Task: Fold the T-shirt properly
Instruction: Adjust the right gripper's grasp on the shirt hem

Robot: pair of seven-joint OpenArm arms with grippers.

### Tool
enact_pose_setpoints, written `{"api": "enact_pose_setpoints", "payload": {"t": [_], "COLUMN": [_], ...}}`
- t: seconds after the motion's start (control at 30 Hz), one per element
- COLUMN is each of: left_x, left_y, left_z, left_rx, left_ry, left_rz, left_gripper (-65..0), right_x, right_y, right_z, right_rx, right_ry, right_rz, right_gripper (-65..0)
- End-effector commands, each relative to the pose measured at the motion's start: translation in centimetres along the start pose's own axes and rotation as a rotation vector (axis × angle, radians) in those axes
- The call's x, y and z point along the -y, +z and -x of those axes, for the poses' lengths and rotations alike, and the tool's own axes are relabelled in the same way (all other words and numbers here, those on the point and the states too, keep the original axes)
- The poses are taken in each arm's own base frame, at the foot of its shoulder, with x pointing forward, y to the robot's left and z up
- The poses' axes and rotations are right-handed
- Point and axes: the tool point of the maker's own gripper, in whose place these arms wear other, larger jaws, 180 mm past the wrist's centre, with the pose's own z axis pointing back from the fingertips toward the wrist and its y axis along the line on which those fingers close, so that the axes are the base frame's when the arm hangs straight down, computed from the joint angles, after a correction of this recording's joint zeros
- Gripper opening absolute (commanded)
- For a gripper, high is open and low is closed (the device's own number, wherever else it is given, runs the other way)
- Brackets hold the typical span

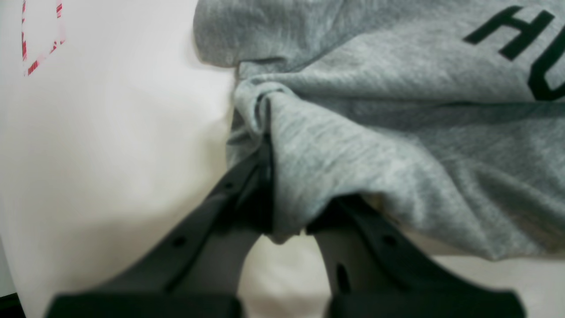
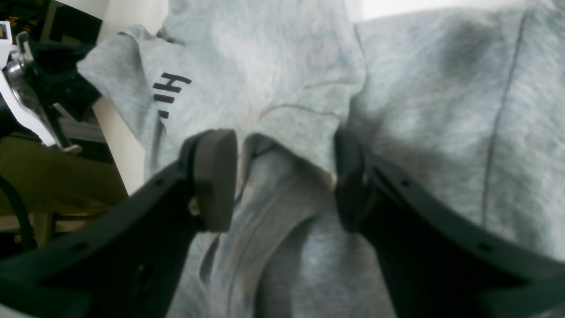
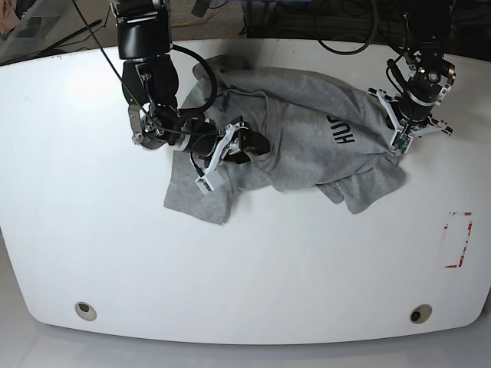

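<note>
The heather-grey T-shirt [image 3: 299,130] lies crumpled on the white table [image 3: 253,268], with black letters [image 3: 343,130] showing near its right side. My left gripper [image 3: 397,144] is at the shirt's right edge. In the left wrist view, this left gripper [image 1: 270,176] is shut on a bunched fold of the T-shirt [image 1: 397,132]. My right gripper [image 3: 249,143] hovers low over the shirt's left part. In the right wrist view, this right gripper [image 2: 282,181] is open, and a ridge of T-shirt [image 2: 273,66] cloth lies between its pads without being pinched.
A red-and-white marked rectangle [image 3: 459,239] is on the table at the right, also seen as a red-and-white marking [image 1: 39,39] in the left wrist view. Two round holes [image 3: 86,310] sit near the table's front edge. Cables and dark equipment [image 3: 337,19] lie beyond the far edge.
</note>
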Motion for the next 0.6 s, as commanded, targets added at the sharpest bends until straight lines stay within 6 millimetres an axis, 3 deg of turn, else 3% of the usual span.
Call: {"api": "enact_pose_setpoints", "payload": {"t": [0.0,0.2,0.57], "left_x": [-0.8,-0.8,-0.8], "left_y": [0.2,0.2,0.2], "left_z": [-1.0,-1.0,-1.0], "left_rx": [0.036,0.036,0.035], "left_ry": [-0.005,-0.005,-0.004], "left_rz": [-0.020,-0.020,-0.019], "left_gripper": [-64.9,-64.9,-64.9], "right_x": [-1.3,-2.4,-1.9], "right_y": [-0.5,-1.4,-1.7], "right_z": [-1.2,-0.6,-1.2], "right_rx": [0.022,0.002,0.054], "right_ry": [0.035,0.039,0.021], "right_rz": [-0.039,-0.067,-0.054], "right_gripper": [-31.5,-31.5,-31.5]}}
